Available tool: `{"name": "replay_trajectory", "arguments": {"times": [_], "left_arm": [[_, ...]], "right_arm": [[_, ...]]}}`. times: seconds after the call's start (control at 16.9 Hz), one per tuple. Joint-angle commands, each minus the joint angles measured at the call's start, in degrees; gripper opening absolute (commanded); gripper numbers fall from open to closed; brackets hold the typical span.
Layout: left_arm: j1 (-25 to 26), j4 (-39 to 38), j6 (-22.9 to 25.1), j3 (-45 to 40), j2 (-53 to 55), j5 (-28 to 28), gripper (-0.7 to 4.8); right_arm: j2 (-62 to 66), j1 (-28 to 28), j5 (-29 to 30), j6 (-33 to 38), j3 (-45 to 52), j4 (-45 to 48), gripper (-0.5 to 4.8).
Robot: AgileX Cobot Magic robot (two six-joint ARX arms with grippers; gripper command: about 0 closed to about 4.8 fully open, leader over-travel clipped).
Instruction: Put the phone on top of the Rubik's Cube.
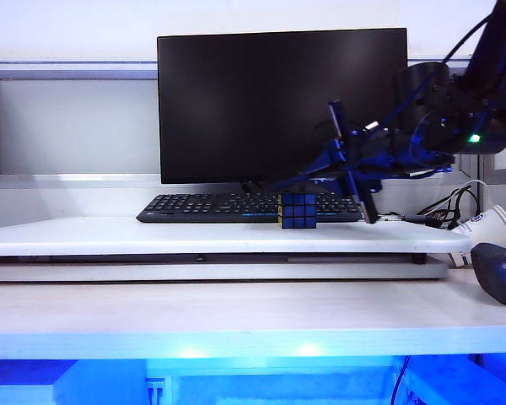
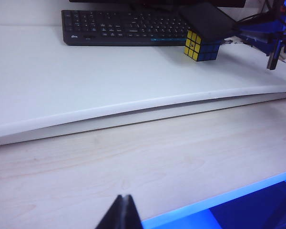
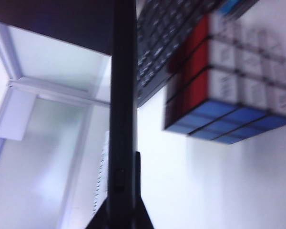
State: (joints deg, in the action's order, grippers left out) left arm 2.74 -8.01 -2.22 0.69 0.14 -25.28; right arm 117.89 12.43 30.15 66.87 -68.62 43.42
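I had the right gripper (image 1: 354, 169) clamped nearly closed on the phone (image 3: 121, 109), which lay nearly flat between the jaws, lifted off the shelf and tilted. In the exterior view the phone (image 1: 351, 160) hung in the air just above the cube (image 1: 298, 210), not touching. From the left wrist camera it showed as a dark slab (image 2: 207, 20) leaning over the cube (image 2: 200, 44); whether it was directly over the cube's top I could not say for sure, the angle being poor. The cube sat on the white shelf (image 1: 152, 236), close in front of the keyboard (image 1: 211, 207) and under the monitor (image 1: 278, 105). My left gripper (image 2: 119, 214) waited low over the desk, well apart from the work; its fingertips met with nothing between them.

By my reckoning the pickup was done and the carry nearly so. Left to do: level the phone, centre it over the cube, lower it flat and let go.
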Motion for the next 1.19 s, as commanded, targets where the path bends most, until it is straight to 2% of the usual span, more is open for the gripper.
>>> {"name": "replay_trajectory", "arguments": {"times": [0.06,1.19], "left_arm": [[0.13,-0.46,0.31,0.02,0.02,-0.2,-0.04],[0.13,-0.46,0.31,0.02,0.02,0.17,-0.04]], "right_arm": [[-0.9,-0.9,0.26,-0.94,-0.52,2.08,-0.09],[-0.9,-1.57,0.66,-0.92,-0.52,-1.62,-0.08]]}}
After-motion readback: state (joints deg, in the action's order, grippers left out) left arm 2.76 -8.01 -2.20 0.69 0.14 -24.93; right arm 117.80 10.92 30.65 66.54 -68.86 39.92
